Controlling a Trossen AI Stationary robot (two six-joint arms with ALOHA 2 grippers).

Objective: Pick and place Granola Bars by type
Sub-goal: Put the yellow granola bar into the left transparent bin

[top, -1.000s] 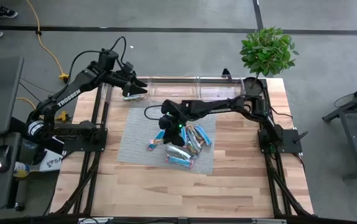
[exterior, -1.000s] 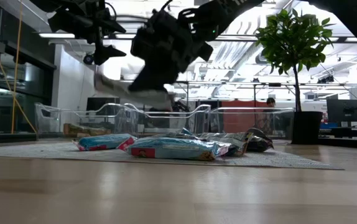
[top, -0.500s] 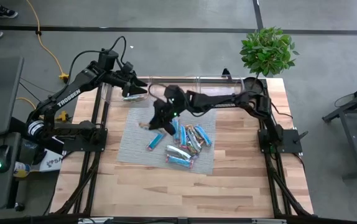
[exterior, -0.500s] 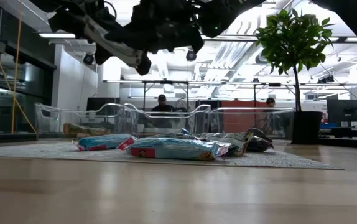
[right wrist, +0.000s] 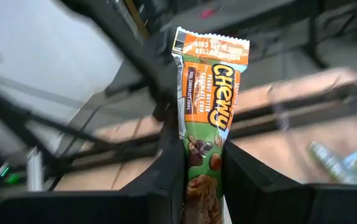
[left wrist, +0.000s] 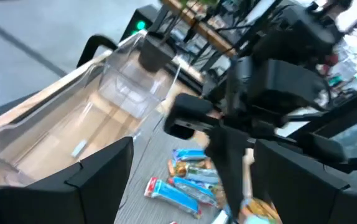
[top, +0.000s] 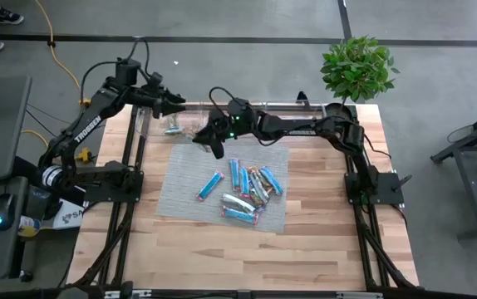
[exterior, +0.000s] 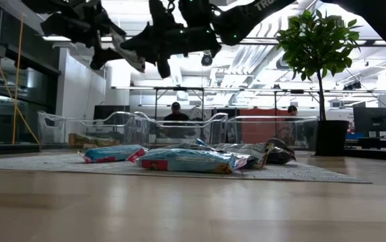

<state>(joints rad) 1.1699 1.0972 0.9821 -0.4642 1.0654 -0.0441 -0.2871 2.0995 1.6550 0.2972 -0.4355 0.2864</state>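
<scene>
Our right tool [top: 208,135] is clamped on a granola bar [right wrist: 206,130] with an orange top and a green body, held upright between the two dark fingers [right wrist: 172,168], and it hangs in the air over the far left part of the surface [top: 322,232], just beside the row of clear plastic bins [top: 247,112] along the far edge. Our left tool [top: 172,106] hovers close by over the leftmost bin, its fingers spread wide with nothing between them. In that leftmost bin [left wrist: 73,137] we see one small silvery bar [left wrist: 79,148] lying on the bottom; from the high view another pale bar [top: 173,129] shows there, and we cannot tell what the other bins hold. On the grey mat [top: 180,195] in the middle of the surface lies the loose pile of bars [top: 247,184], mostly bright blue with pink ends, some overlapping, with one blue bar [top: 210,185] lying a little apart on the left side of the pile. A potted plant [top: 356,68] stands at the far right corner.
</scene>
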